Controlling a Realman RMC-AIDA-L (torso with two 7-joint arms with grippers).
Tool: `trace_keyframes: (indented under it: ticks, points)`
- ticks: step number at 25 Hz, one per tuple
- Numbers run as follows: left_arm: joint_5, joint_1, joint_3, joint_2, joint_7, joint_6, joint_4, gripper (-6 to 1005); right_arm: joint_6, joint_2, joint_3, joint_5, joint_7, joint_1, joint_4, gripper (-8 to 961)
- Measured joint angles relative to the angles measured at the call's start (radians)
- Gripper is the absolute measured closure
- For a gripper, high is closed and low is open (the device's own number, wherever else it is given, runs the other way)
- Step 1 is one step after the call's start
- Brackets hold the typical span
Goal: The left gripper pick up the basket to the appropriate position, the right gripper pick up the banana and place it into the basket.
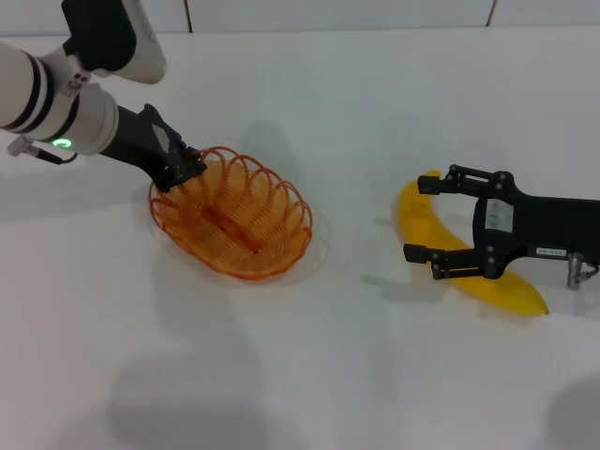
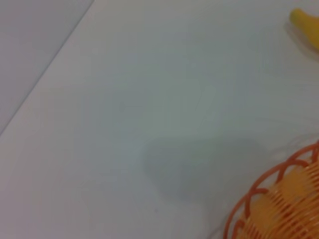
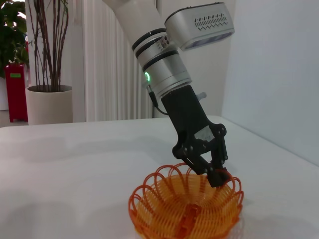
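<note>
The orange wire basket sits on the white table, left of centre. My left gripper is closing on its far left rim; the right wrist view shows its fingers at the rim of the basket. The yellow banana lies flat to the right of the basket. My right gripper is open and stands over the banana's left half, both fingers above it. The left wrist view shows part of the basket and one tip of the banana.
The white table ends at a wall along the back. A gap of bare table lies between basket and banana. A potted plant and a red object stand beyond the table.
</note>
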Motion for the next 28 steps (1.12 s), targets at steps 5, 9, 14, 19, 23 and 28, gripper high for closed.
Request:
trace_keyframes:
  ticks: [5, 9, 14, 19, 23, 28]
  points:
    - [0.002, -0.001, 0.006, 0.000, -0.017, 0.006, 0.005, 872, 0.000, 0.000, 0.000, 0.000, 0.000, -0.002, 0.000, 69]
    - [0.002, -0.001, 0.042, 0.001, -0.073, 0.014, 0.020, 901, -0.002, -0.002, 0.000, 0.000, 0.000, -0.005, 0.000, 69]
    - [0.000, 0.019, 0.134, 0.001, -0.182, 0.017, 0.069, 907, -0.003, -0.003, 0.000, 0.000, 0.000, -0.008, 0.000, 69]
    - [-0.012, 0.064, 0.219, -0.001, -0.262, 0.018, 0.147, 906, -0.005, -0.003, 0.000, 0.000, 0.000, -0.008, 0.000, 70]
    - [-0.040, 0.108, 0.249, -0.003, -0.287, 0.026, 0.219, 907, -0.005, -0.003, 0.000, 0.000, 0.000, -0.010, 0.000, 70]
    - [-0.057, 0.137, 0.254, -0.002, -0.326, 0.049, 0.281, 913, -0.008, -0.003, 0.001, 0.000, 0.000, -0.015, 0.000, 70]
